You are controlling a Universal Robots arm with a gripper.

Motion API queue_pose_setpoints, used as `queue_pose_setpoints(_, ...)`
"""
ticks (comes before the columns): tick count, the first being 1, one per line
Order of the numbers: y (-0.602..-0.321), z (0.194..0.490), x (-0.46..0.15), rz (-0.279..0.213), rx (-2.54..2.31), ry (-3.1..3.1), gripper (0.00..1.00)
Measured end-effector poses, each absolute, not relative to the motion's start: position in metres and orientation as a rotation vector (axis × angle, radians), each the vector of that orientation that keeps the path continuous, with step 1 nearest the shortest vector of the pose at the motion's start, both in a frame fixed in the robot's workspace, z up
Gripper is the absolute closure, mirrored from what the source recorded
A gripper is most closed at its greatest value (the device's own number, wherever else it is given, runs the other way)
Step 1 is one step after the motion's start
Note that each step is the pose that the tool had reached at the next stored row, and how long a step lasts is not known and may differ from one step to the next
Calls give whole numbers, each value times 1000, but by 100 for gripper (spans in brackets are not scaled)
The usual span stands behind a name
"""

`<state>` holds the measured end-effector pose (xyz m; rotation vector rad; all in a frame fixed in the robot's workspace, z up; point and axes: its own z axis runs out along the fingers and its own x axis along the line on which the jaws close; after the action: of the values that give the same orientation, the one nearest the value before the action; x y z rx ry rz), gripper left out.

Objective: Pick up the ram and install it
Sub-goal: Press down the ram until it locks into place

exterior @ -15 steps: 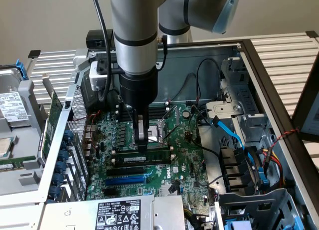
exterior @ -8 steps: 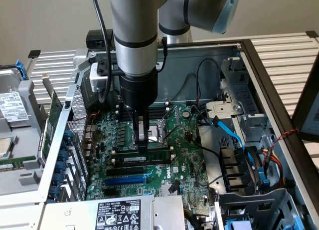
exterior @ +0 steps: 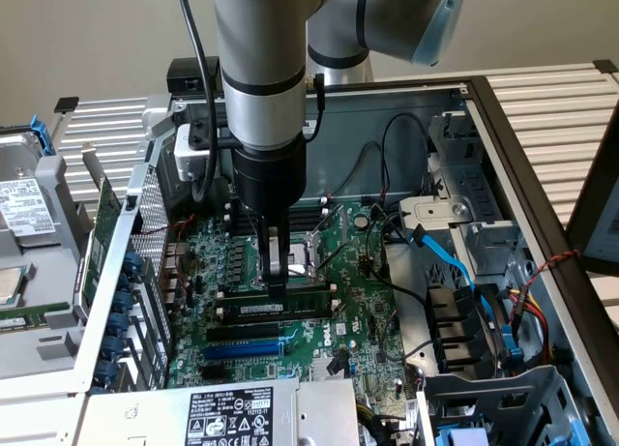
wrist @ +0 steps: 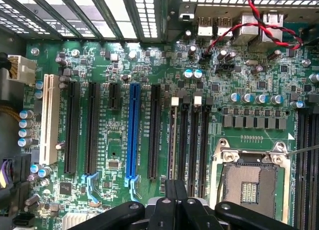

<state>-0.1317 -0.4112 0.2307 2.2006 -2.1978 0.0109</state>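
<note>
Left of the exterior view: a tall green expansion card [exterior: 104, 235] stands upright by the perforated grey case wall [exterior: 147, 223], well apart from my work.

Centre: my pincer [exterior: 278, 289] is pressed together, its black fingers [wrist: 175, 197] down on the ram [exterior: 290, 308], a long, thin green circuit-board stick with a white label. The ram sits edge-down in a black memory slot [wrist: 173, 140] on the green motherboard [exterior: 358, 330], just far of the long blue slot [exterior: 244, 349]. Its long axis runs left to right in the exterior view, parallel to the black slots.

Risk, as I judge it: if the stick is tilted or off the slot's key, pressing could jam it or flex the board.

Right: the silver-framed processor socket [wrist: 251, 177] lies close; a slip could strike it.
</note>
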Motion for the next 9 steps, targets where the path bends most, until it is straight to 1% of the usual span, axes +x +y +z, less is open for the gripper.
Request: queue_pose_setpoints(9, -411, 230, -132, 12, 2202, -2197, 89)
